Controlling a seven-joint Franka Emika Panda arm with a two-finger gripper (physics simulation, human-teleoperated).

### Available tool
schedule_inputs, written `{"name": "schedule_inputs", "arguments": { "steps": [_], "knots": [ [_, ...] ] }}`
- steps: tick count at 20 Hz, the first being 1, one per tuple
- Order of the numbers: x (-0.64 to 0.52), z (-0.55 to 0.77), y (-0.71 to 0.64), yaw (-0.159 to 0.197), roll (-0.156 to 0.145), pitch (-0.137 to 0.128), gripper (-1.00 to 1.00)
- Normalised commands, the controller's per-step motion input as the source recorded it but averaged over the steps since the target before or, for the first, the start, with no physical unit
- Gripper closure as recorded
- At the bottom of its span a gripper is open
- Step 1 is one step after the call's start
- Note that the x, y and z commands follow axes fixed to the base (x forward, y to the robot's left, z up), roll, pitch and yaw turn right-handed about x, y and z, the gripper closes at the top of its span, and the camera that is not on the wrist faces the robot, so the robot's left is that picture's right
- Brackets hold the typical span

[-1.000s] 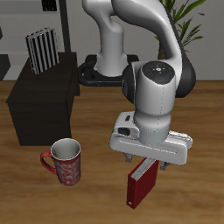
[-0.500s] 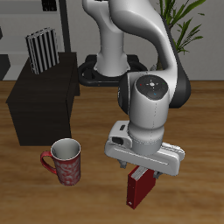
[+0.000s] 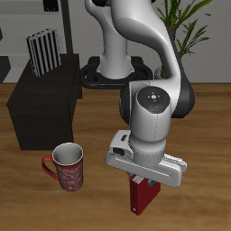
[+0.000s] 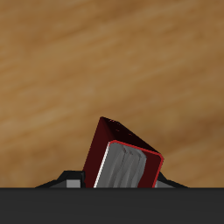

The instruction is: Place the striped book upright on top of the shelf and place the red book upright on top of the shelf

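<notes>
The striped book [image 3: 41,52] stands upright on the flat top of the dark shelf [image 3: 45,106], at its back end. The red book [image 3: 139,198] stands upright on the wooden table near the front edge, apart from the shelf. My gripper [image 3: 143,183] hangs right above it, with the jaws down on either side of the book's top edge. They look closed on it. In the wrist view the red book [image 4: 123,157] is very close, with its pale page edges showing.
A red patterned mug [image 3: 68,168] stands on the table in front of the shelf, beside the red book. The robot's base [image 3: 113,74] is behind. A potted plant [image 3: 188,23] and a grey shelving unit [image 3: 7,41] stand at the back.
The gripper has come down over the red book and shifted slightly towards the table's front edge. The book, mug and striped book have not moved.
</notes>
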Motion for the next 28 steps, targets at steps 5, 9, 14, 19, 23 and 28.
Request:
{"name": "schedule_inputs", "arguments": {
  "steps": [5, 9, 14, 19, 23, 28],
  "knots": [
    [-0.03, 0.2, -0.06, -0.007, 0.0, -0.016, 1.0],
    [-0.26, 0.5, -0.1, 0.041, -0.007, -0.063, 1.0],
    [-0.42, 0.71, -0.24, -0.048, -0.003, -0.032, 1.0],
    [-0.69, 0.69, -0.24, 0.037, -0.017, -0.082, 1.0],
    [-0.79, 0.72, -0.22, 0.084, 0.02, -0.082, 1.0],
    [-0.67, 0.54, -0.19, 0.141, -0.032, -0.101, 1.0]
  ]
}}
